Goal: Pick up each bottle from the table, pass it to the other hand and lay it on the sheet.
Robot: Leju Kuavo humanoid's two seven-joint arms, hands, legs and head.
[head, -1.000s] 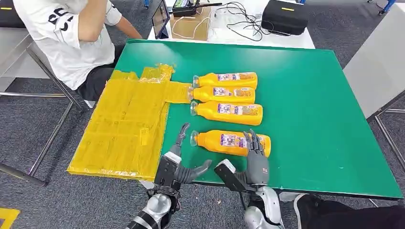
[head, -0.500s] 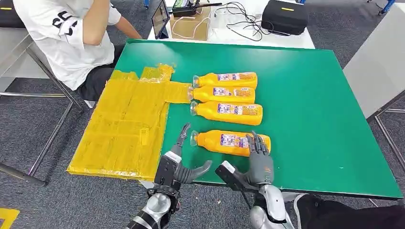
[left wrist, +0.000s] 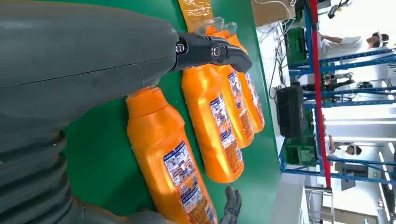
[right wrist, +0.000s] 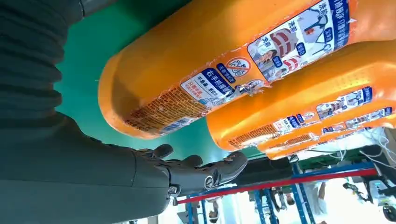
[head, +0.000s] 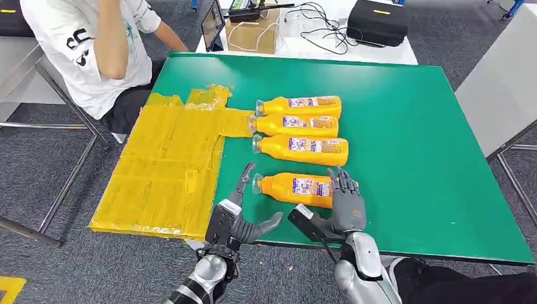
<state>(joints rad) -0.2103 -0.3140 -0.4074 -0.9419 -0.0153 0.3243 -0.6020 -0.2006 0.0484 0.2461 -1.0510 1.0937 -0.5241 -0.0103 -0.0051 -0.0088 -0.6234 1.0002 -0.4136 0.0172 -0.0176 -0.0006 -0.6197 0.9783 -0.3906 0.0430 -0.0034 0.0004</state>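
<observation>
The green table (head: 411, 126) carries a yellow sheet (head: 164, 171) that hangs over its left edge. Four orange bottles lie on their sides in a row, long axes across the table, caps pointing to the sheet. The nearest bottle (head: 297, 189) is apart from the other three (head: 301, 130). The right hand (head: 345, 206) is at this bottle's base end, fingers spread and not resting on it; it is not gripping. The left hand (head: 244, 212) is just beside the cap, fingers apart, holding nothing.
</observation>
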